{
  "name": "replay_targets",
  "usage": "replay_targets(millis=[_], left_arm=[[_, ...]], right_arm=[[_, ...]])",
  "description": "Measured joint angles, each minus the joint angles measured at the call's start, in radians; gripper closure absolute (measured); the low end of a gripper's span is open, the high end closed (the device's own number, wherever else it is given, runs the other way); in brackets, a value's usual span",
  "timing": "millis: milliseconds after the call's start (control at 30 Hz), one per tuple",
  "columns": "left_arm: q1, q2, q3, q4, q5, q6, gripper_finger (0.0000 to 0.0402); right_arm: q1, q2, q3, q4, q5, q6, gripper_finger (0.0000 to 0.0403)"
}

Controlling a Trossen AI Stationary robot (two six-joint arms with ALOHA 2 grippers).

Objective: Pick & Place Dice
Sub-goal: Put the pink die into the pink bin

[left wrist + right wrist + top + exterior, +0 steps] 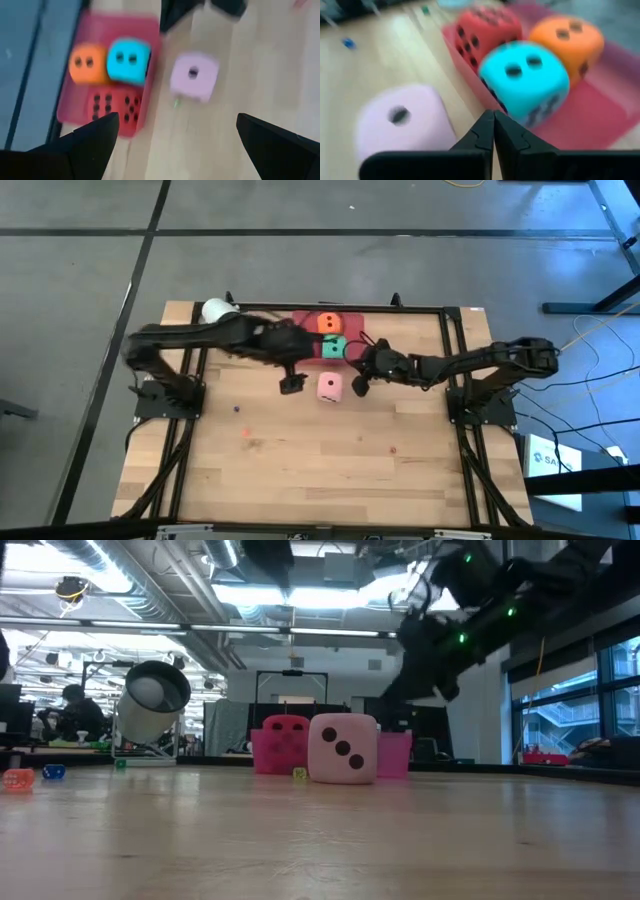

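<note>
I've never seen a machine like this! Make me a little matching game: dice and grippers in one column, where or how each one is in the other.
Things:
1. light pink die
2. orange die
3. left gripper
4. right gripper

States:
a. fingers shut, holding nothing
b. in the pink tray
c. on the bare table, outside the tray
d. fingers wide open

Pairs: 1-c, 2-b, 3-d, 4-a

Four dice [330, 386], one pink tray [303, 319], two arms [190, 338]
</note>
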Motion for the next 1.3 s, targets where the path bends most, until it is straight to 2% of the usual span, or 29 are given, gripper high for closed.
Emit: replay_targets(millis=[133,300,367,500,633,867,1300], left_arm=[[-0.045,-0.209,-0.248,0.239,-0.073,-0.046,0.0002],[-0.073,-0.431,-0.539,0.441,-0.155,-0.109,0.0002],[-0.079,-0.501,-0.647,0.537,-0.175,-0.127,0.0002],[-0.080,-0.608,-0.837,0.726,-0.170,-0.130,0.0002],[-0.080,-0.657,-0.978,0.889,-0.170,-0.131,0.0002],[-0.080,-0.646,-1.119,1.078,-0.079,-0.149,0.0002],[-0.080,-0.617,-1.176,1.114,-0.023,-0.207,0.0002]], right_arm=[[0.021,-0.066,0.000,0.038,-0.030,-0.029,0.0388],[0.032,-0.123,0.000,0.168,-0.262,-0.078,0.0388],[0.035,-0.136,0.000,0.226,-0.324,-0.084,0.0388],[0.034,-0.150,0.001,0.259,-0.332,-0.084,0.0387],[0.035,-0.150,0.001,0.257,-0.332,-0.084,0.0387],[0.032,-0.150,0.001,0.258,-0.283,0.039,0.0387],[0.032,-0.147,0.001,0.246,-0.280,0.029,0.0387]])
